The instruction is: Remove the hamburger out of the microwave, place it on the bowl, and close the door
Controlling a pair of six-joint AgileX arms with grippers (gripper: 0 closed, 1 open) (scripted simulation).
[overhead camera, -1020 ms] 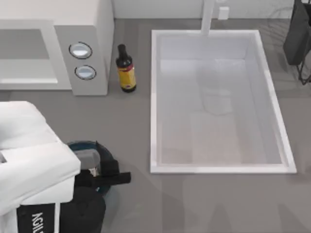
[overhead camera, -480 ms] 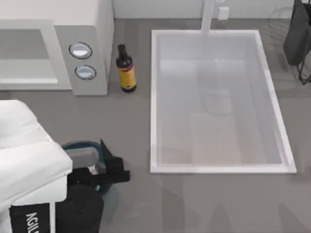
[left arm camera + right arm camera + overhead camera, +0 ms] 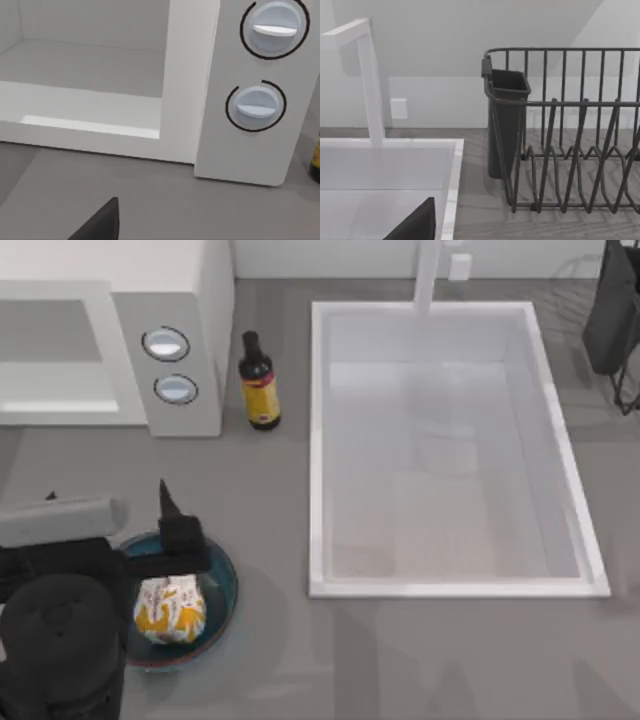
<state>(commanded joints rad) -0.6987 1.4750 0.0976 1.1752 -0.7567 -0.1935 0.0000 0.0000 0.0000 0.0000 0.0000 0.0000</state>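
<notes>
The hamburger [image 3: 169, 608] sat inside the bowl [image 3: 218, 585] at the near left of the bench [image 3: 270, 500], wrapped in its white and yellow paper. The left gripper [image 3: 118, 518] hovered just above and behind the bowl with its fingers [image 3: 172, 504] spread apart and holding nothing, the two dark fingers lying on either side of an empty gap. The microwave [image 3: 205, 330] stood at the back left with its cavity exposed, and from the left wrist view its two knobs [image 3: 256, 107] faced the camera; the door itself could not be made out in any view. The step in hand seemed to be closing that door. To do it well, the left arm should probably rise clear of the bowl first so a finger did not catch the rim, then get behind the door's free edge and push steadily until it seated. A dark bottle [image 3: 260, 383] stood just beside the microwave, near the sink [image 3: 320, 440]. The right arm [image 3: 610, 310] was parked at the far right.
</notes>
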